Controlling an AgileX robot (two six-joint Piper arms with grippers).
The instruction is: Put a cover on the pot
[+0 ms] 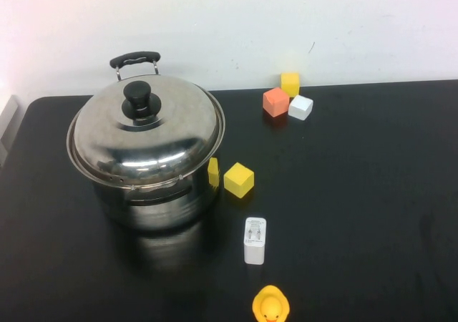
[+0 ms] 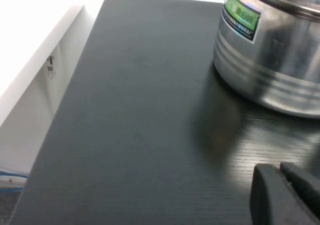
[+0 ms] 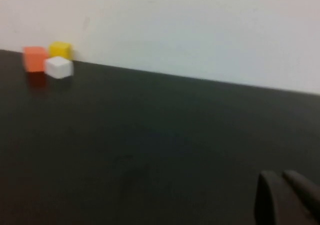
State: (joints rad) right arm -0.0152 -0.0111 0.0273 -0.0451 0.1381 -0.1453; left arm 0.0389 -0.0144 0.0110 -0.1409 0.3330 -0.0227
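Note:
A steel pot stands on the black table at the left. Its steel lid with a black knob sits on top of it, slightly tilted. The pot's black handle shows behind. Neither arm shows in the high view. In the left wrist view the pot is close by and my left gripper is shut and empty, high over the table. In the right wrist view my right gripper is shut and empty over bare table.
A yellow cube lies right of the pot. Orange, yellow and white cubes sit at the back. A white charger and a yellow duck lie near the front.

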